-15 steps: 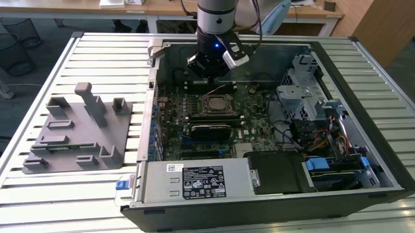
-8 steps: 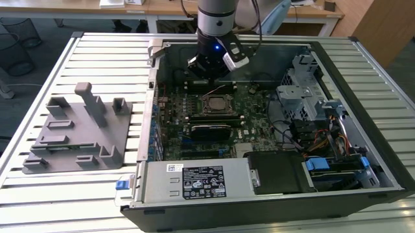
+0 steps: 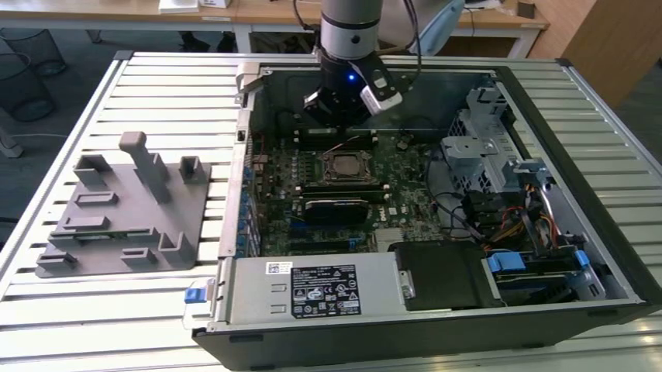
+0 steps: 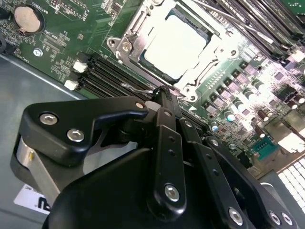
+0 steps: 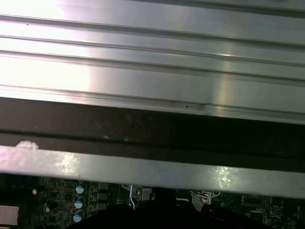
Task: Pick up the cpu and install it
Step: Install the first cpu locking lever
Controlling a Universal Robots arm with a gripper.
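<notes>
The cpu [image 4: 178,45] lies flat in its socket on the motherboard [image 3: 404,194], its pale metal top glaring under the light in the second wrist view, with the socket's metal frame [image 4: 119,43] around it. In the exterior view the socket sits near the middle of the open computer case [image 3: 579,155]. The gripper [image 4: 164,93] hangs at about 12 o'clock from the cpu in that view, low inside the case and not touching the chip. Its black fingers appear drawn together at the tips with nothing between them, though the angle is steep. A thin wire lever [image 4: 138,88] lies just beside the tips; I cannot tell whether they touch it. Dark memory slots [image 4: 102,76] run between the gripper and the socket. At 6 o'clock in the case is a labelled power supply [image 3: 310,291]. At 9 o'clock from the case, a grey holder tray [image 3: 124,209] rests on the slatted metal table [image 3: 62,310].
</notes>
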